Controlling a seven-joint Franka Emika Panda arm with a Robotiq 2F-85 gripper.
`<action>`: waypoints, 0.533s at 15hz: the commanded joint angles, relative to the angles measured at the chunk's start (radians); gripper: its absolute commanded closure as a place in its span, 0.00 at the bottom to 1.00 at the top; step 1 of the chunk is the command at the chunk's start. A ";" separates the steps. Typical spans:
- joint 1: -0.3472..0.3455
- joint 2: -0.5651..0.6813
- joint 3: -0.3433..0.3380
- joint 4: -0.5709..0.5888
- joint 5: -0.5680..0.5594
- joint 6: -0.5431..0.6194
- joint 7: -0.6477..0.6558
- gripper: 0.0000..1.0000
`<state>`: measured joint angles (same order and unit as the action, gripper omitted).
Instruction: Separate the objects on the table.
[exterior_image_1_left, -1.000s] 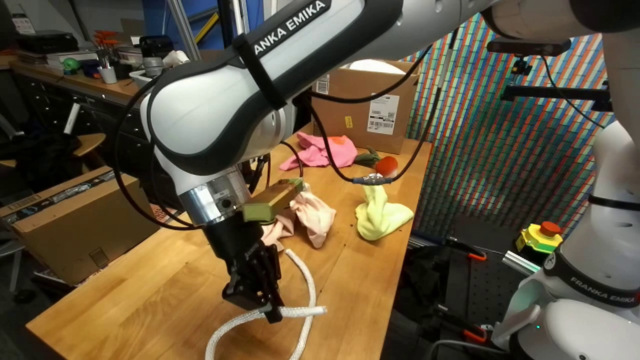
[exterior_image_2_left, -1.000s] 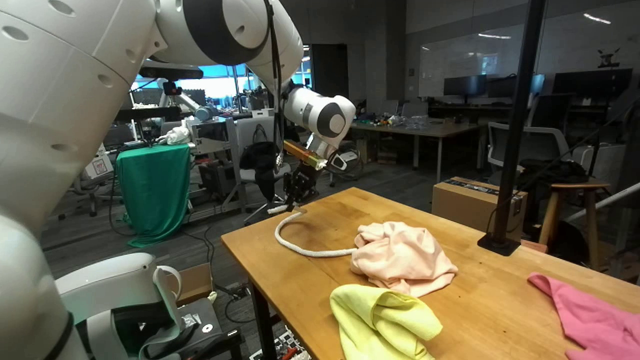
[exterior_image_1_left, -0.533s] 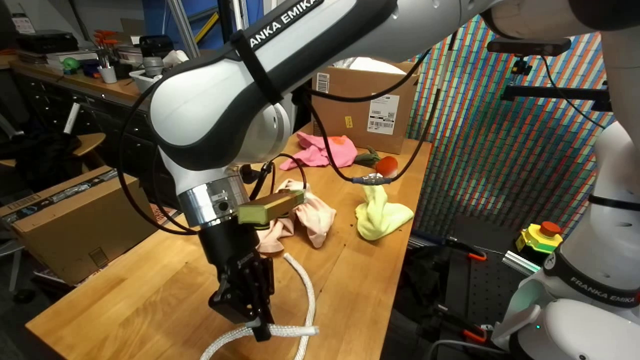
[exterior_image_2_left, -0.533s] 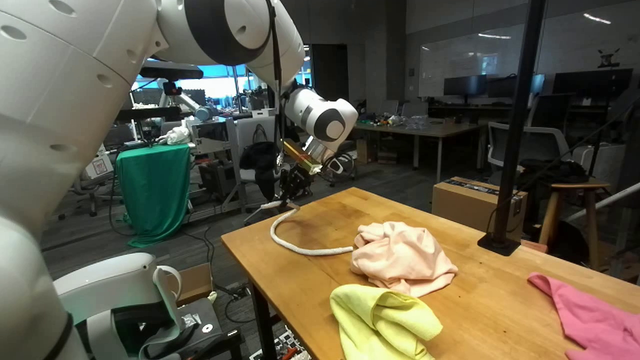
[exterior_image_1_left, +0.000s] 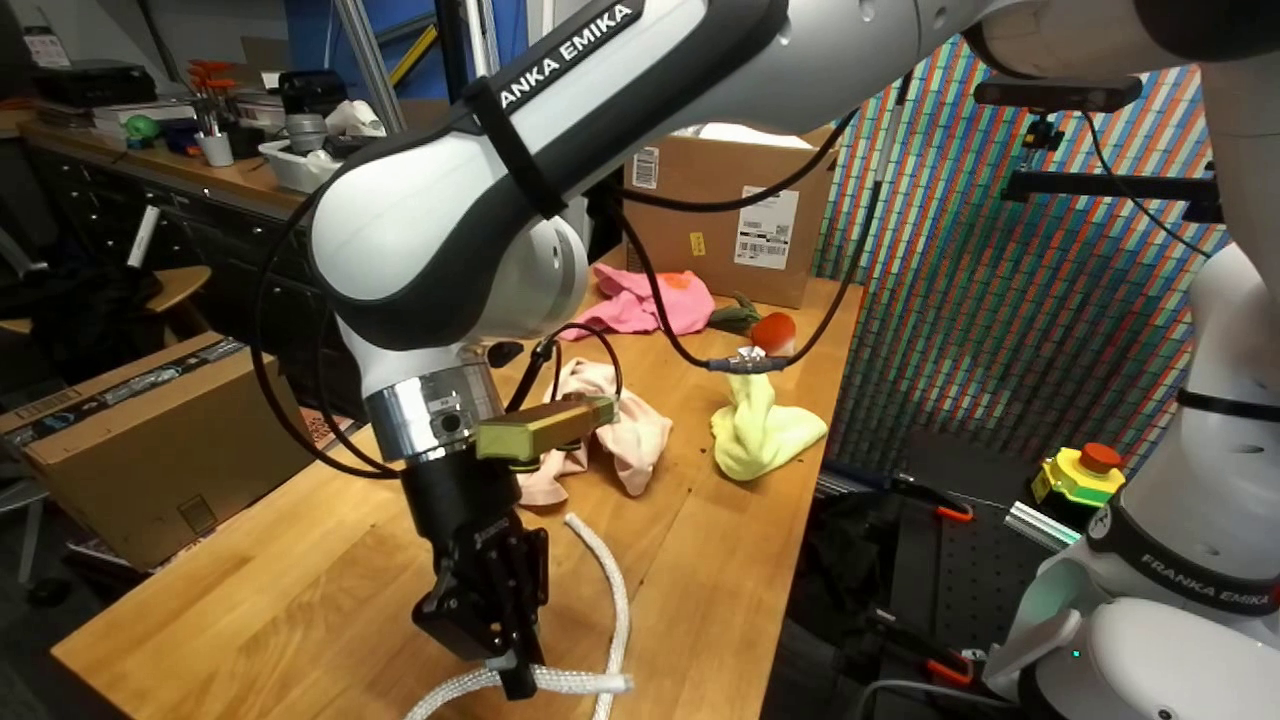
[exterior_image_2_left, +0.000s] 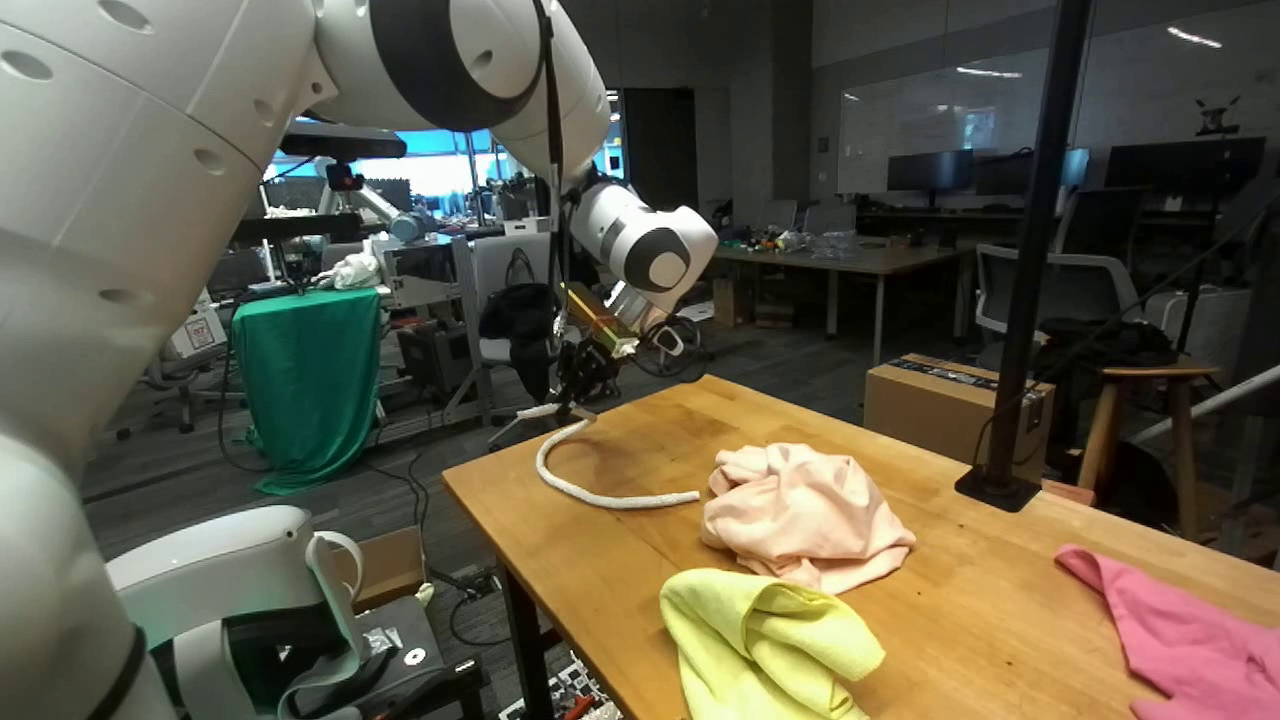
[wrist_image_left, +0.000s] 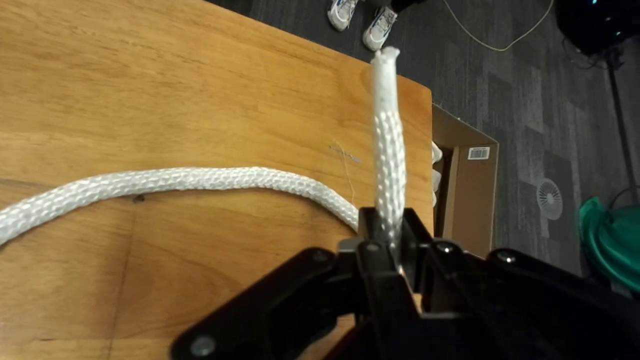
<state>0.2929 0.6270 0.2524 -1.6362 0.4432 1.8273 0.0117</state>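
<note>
Tool (wrist_image_left: 391, 223) clamped on the white cord (wrist_image_left: 215, 178) near one end; release too near the edge of the tabletop (wrist_image_left: 165, 100) could let it slide off.

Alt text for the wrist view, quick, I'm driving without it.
The black gripper is shut on a white cord near one end, that end pointing toward the top of the picture. More of the cord curves off left over the light-brown wooden table. Past the table's edge are an open cardboard box and white shoes.
</note>
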 joint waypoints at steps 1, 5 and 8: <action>-0.013 -0.012 0.014 -0.020 0.017 0.014 -0.001 0.62; -0.013 -0.012 0.013 -0.023 0.012 0.006 0.002 0.43; -0.012 -0.012 0.012 -0.024 0.011 0.005 0.005 0.20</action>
<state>0.2928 0.6271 0.2524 -1.6485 0.4432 1.8295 0.0123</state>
